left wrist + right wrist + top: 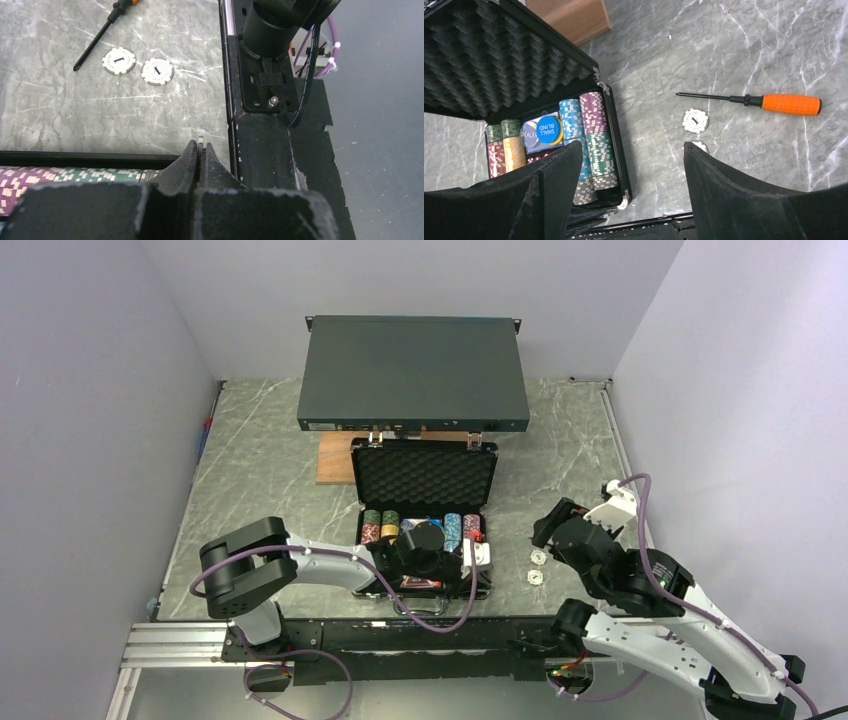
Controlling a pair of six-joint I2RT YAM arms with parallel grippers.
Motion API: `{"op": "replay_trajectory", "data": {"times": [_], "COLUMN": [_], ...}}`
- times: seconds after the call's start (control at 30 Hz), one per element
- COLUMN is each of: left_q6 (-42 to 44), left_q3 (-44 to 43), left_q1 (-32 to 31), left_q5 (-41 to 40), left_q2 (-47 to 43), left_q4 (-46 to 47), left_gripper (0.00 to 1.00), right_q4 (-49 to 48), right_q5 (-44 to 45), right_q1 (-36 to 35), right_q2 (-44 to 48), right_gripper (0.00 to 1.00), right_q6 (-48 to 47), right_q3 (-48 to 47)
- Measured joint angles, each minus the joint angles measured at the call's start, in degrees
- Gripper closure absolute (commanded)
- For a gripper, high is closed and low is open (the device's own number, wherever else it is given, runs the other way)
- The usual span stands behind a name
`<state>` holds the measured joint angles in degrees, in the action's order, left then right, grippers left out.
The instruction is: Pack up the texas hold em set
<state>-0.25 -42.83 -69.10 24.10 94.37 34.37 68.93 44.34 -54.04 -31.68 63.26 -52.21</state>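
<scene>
The Texas hold 'em briefcase [425, 475] lies open at the middle of the marble-patterned table [260, 470], its foam-lined lid upright towards the back, just in front of a wooden block [335, 458] and a large dark grey rack box [413, 373]. Rows of coloured poker chips [594, 135] fill the tray, with a blue "small blind" disc [549, 129] resting partly on a "dealer" disc [530, 135] between them. The left gripper [201, 150] sits over the case's near right corner with its fingers pressed together – a pale sliver shows at the tips, too small to name. The right gripper [631, 150] hangs above the bare table just right of the case, fingers set wide apart around nothing. Two white chips [695, 121] marked "1" lie side by side on the table – outside the case – near the tip of an orange-handled screwdriver [791, 104]
</scene>
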Motion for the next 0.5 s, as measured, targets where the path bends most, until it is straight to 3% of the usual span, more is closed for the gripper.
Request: {"op": "replay_trajectory", "data": {"times": [0.5], "left_q6": [7.2], "left_q3": [-2.1], "left_q1": [0.0], "left_q5": [-3.7], "left_q2": [3.6], "left_q4": [-6.8], "left_gripper": [0.98], "right_q4": [-3.4], "right_q5": [-4.1], "right_q1": [0.0], "right_q2": [-3.5], "right_gripper": [0.25], "right_q6": [-2.9], "right_q3": [1.7]}}
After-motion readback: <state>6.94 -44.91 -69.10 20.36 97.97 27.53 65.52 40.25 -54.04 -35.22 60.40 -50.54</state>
